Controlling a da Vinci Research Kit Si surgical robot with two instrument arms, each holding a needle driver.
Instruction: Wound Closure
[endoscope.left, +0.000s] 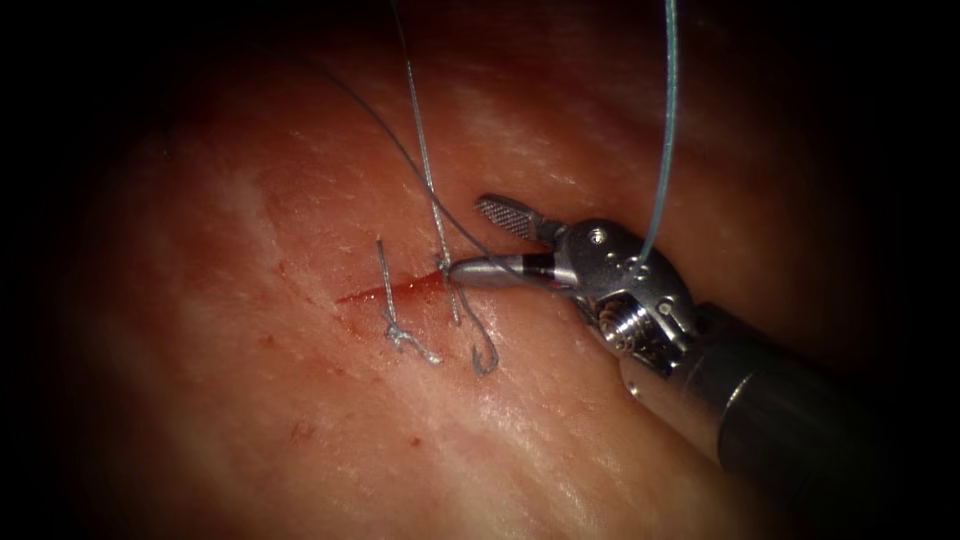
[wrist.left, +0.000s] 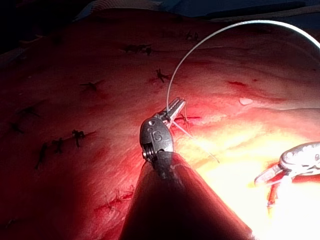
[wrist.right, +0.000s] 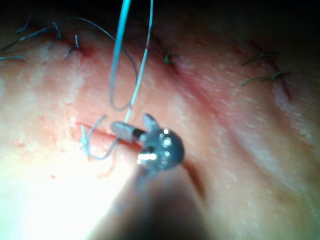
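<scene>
My right tool stands open, ribbed upper jaw lifted, smooth lower jaw tip at the right end of the cut, holding nothing. In the left wrist view my left tool is closed on the pale thread, which arcs up and away to the right in a slack loop. A knotted stitch lies left; I cannot make out the needle.

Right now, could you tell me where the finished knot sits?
In the endoscope view the knot lies on the tissue just below the cut, left of the right tool's open jaws.
</scene>
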